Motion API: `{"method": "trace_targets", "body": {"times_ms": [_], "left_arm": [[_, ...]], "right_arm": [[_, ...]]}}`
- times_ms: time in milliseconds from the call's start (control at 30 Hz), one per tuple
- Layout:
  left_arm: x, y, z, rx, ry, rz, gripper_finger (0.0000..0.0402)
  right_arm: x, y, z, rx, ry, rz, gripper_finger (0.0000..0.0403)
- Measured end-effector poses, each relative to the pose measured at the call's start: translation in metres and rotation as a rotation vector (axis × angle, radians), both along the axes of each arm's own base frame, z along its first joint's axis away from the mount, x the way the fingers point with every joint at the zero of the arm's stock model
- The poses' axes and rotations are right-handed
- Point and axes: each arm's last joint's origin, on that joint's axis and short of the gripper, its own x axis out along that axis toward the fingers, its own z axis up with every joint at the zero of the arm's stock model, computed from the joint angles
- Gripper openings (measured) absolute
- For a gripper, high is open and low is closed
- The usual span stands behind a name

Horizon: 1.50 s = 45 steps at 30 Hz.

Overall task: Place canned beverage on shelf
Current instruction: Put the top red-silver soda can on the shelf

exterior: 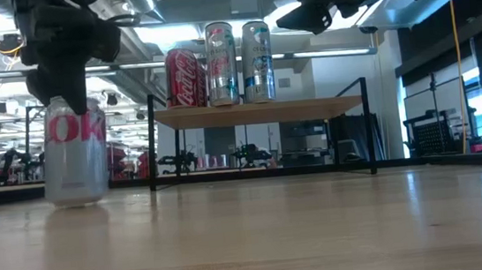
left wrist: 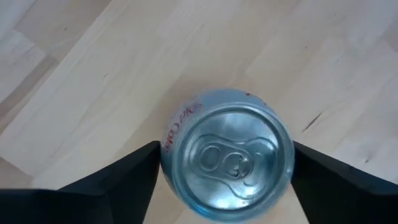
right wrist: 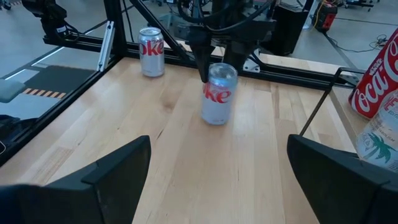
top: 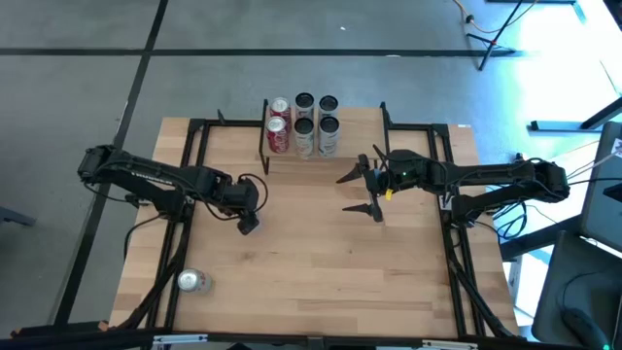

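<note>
A silver Diet Coke can [left wrist: 230,158] stands upright on the wooden table, left of centre; it also shows in the low view [exterior: 74,151] and the right wrist view [right wrist: 217,93]. My left gripper [top: 249,216] is over it, pointing down, shut on its top. My right gripper [top: 364,190] hangs open and empty above the table right of centre, in front of the shelf. The shelf [exterior: 257,112], a light plank on a thin black frame, stands at the far middle [top: 264,146] and carries several upright cans [top: 303,124], red and silver. My left gripper pinches the can's upper wall just below the rim [left wrist: 166,155] between its two fingers [left wrist: 140,174], one on each side. The fingers come from above, pointing down. The can stands upright with its base on the table [exterior: 77,200].
A second silver Diet Coke can [top: 192,282] stands near the table's front left corner, also in the right wrist view [right wrist: 151,51]. Black frame rails [top: 190,146] run along the table's left and right sides. Bare tabletop [top: 321,262] lies between the grippers and the near edge.
</note>
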Motion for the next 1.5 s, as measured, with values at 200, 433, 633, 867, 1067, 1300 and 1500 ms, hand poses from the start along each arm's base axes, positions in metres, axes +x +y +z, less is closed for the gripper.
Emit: {"method": "trace_targets", "body": {"times_ms": [200,433,633,867,1067,1300,1500], "left_arm": [[-0.001,-0.001,-0.002,0.003,0.001,-0.009,0.0353],[0.0,-0.01,-0.003,0.144,-0.016,-0.022,0.0351],[-0.003,-0.026,-0.013,0.204,-0.034,-0.025,0.0351],[-0.013,-0.032,-0.048,0.22,-0.055,-0.032,0.0351],[-0.016,-0.031,-0.065,0.238,-0.086,-0.034,0.0316],[-0.004,-0.035,-0.062,0.217,-0.226,-0.085,0.0256],[0.022,-0.044,-0.059,0.206,-0.374,-0.171,0.0256]], "right_arm": [[0.0,0.0,0.0,0.0,0.0,0.0,0.0365],[0.0,0.0,0.0,0.0,0.002,0.0,0.0365],[0.0,0.0,-0.001,0.002,0.007,0.0,0.0365],[0.0,0.0,-0.001,0.002,0.006,0.0,0.0365],[0.0,0.0,0.0,0.001,0.002,0.0,0.0365],[-0.001,0.005,-0.003,0.01,0.027,0.036,0.0365],[0.004,0.036,-0.009,-0.009,0.052,0.165,0.0365]]}}
